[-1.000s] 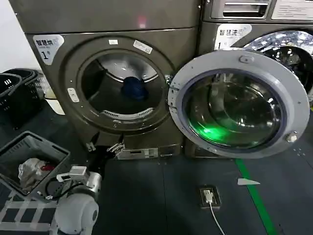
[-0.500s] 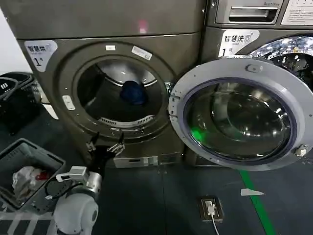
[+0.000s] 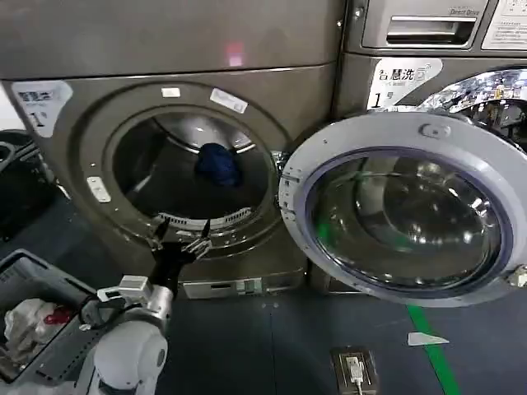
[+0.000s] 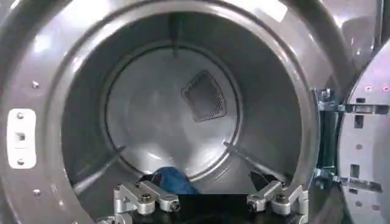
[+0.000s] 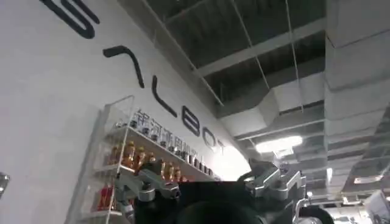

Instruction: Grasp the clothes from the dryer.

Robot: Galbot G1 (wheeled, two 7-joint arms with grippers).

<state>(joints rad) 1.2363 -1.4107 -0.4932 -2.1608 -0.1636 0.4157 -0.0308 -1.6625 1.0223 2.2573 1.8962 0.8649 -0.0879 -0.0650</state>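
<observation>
Reaching toward the open dryer [image 3: 74, 189], the left claw [image 3: 179, 243] sits at the lower rim of the round opening, its two fingers spread apart with nothing between them. From the left wrist view the same left claw [image 4: 210, 202] shows its fingertips [image 4: 144, 198] wide apart at the mouth of the drum, holding nothing.

A dark blue piece of clothing [image 3: 217, 164] lies inside the drum, toward the back, well apart from the claw; in the left wrist view this blue cloth [image 4: 173, 181] rests on the drum floor just beyond the fingertips.

The dryer door [image 3: 403, 214] hangs swung open to the right, its glass facing forward. A grey basket [image 3: 49, 290] stands on the floor at the left, with light-coloured laundry [image 3: 23, 317] in it.

The right claw [image 5: 210, 185] points up toward a ceiling and a wall with shelves of bottles [image 5: 125, 159]; its fingers stand apart and hold nothing.
</observation>
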